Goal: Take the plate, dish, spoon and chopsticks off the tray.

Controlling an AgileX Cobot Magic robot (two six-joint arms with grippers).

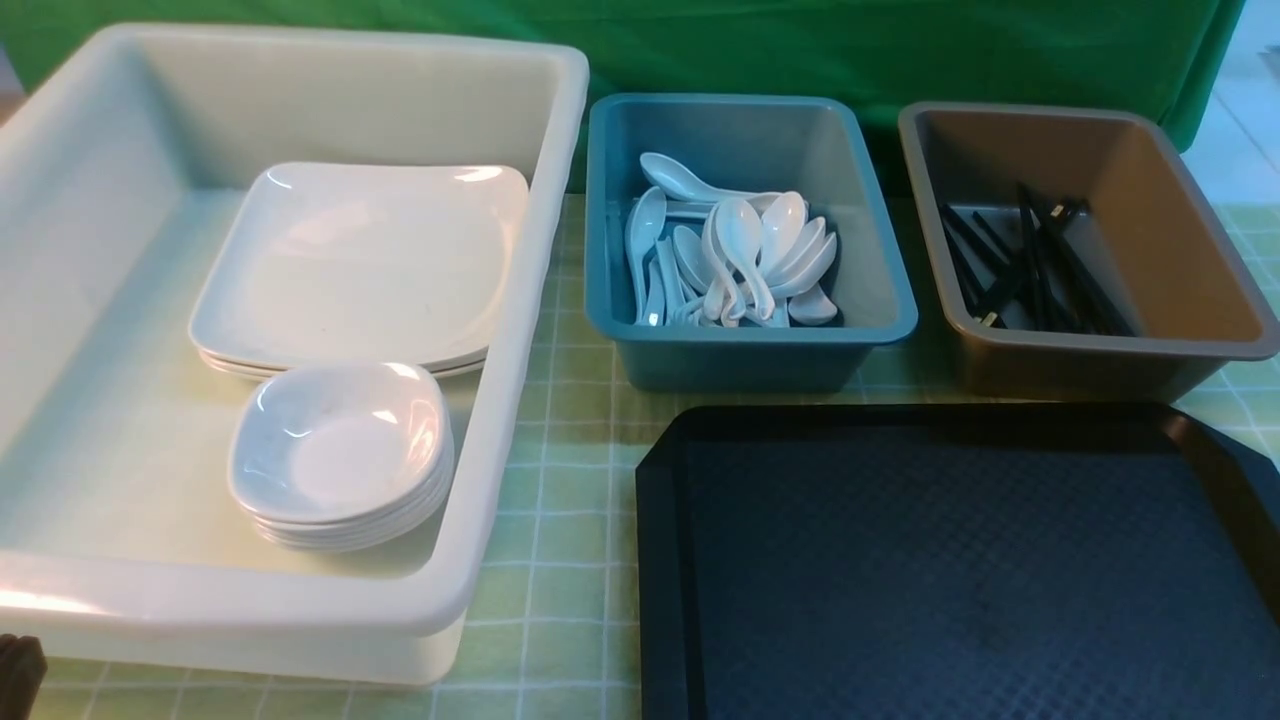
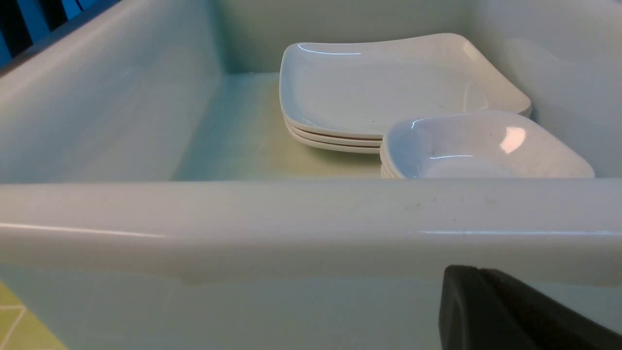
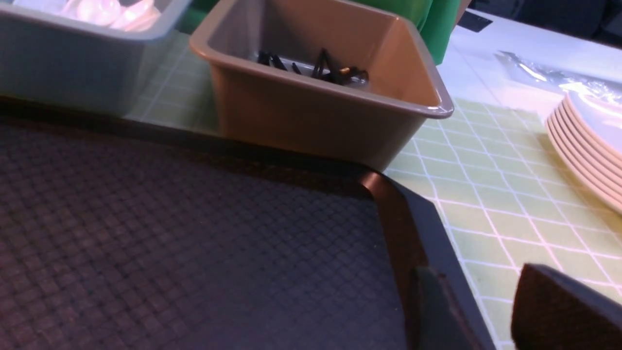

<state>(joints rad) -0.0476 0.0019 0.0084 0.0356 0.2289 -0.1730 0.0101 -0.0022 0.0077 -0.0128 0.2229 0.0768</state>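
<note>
The black tray (image 1: 950, 560) lies bare at the front right, nothing on its patterned surface (image 3: 194, 233). A stack of white square plates (image 1: 360, 260) and a stack of small dishes (image 1: 340, 440) sit in the big white bin (image 1: 530, 300). Several white spoons (image 1: 740, 250) lie in the blue bin (image 1: 750, 350), and black chopsticks (image 1: 1030, 265) lie in the brown bin (image 1: 1100, 360). My left gripper (image 2: 479, 270) is shut and empty, low outside the white bin's near wall (image 2: 291, 218). My right gripper (image 3: 478, 287) is open and empty, its fingers either side of the tray's right rim.
Another stack of cream plates (image 3: 583, 146) sits on the checked green cloth to the right of the tray. The three bins stand in a row behind and left of the tray. A green cloth backs the table.
</note>
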